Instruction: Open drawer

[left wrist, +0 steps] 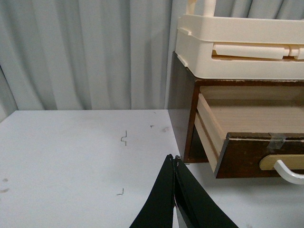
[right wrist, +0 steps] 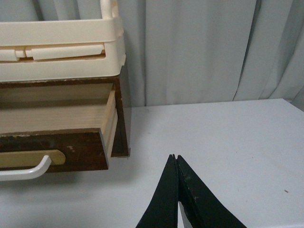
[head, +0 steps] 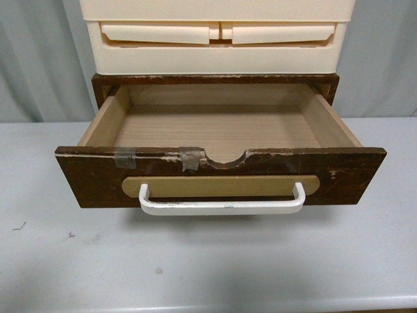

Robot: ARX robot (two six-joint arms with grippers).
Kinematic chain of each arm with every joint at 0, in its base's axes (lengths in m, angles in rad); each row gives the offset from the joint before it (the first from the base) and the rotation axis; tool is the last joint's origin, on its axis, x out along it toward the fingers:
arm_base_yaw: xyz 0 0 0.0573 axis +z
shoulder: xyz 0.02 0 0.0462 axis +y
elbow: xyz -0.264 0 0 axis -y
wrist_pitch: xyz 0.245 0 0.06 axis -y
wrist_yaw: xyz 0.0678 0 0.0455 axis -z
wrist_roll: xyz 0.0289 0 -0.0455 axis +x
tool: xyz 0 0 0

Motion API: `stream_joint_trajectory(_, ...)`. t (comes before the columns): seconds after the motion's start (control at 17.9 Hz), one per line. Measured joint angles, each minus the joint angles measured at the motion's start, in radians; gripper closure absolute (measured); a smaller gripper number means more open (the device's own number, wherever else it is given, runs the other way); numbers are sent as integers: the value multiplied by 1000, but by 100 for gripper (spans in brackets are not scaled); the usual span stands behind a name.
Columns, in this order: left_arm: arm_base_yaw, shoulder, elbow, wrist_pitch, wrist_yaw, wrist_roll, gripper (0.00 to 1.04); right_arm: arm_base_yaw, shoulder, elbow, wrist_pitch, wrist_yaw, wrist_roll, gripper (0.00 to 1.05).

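Note:
The dark-brown wooden drawer [head: 91, 179] stands pulled far out of its dark-brown case, its pale wood inside empty. Its white bar handle [head: 221, 207] sits on a tan oval plate, and grey tape lies on the chipped, notched top edge. Neither arm shows in the front view. My left gripper [left wrist: 174, 157] is shut and empty above the table, to the left of the drawer [left wrist: 242, 159] and apart from it. My right gripper [right wrist: 174, 156] is shut and empty, to the right of the drawer [right wrist: 71, 151] and apart from it.
A cream plastic drawer unit [head: 218, 39] stands on top of the brown case. The grey table [head: 208, 267] runs in front and to both sides. Grey curtains [left wrist: 85, 52] hang behind. Small dark marks dot the table at the left.

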Motion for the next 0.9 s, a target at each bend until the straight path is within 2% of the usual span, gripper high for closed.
stream_joint_trajectory(0.06, 0, 0, 0, -1, 0, 0, 103, 0, 0, 0, 3, 0, 0, 103)
stream_joint_trajectory(0.11, 0, 0, 0, 0, 0, 0, 96, 0, 0, 0, 0, 0, -1, 97)
stream_joint_trajectory(0.62, 0, 0, 0, 0, 0, 0, 7, 0, 0, 0, 1, 0, -1, 7)
stream_joint_trajectory(0.9, 0, 0, 0, 0, 0, 0, 7, 0, 0, 0, 1, 0, -1, 6)
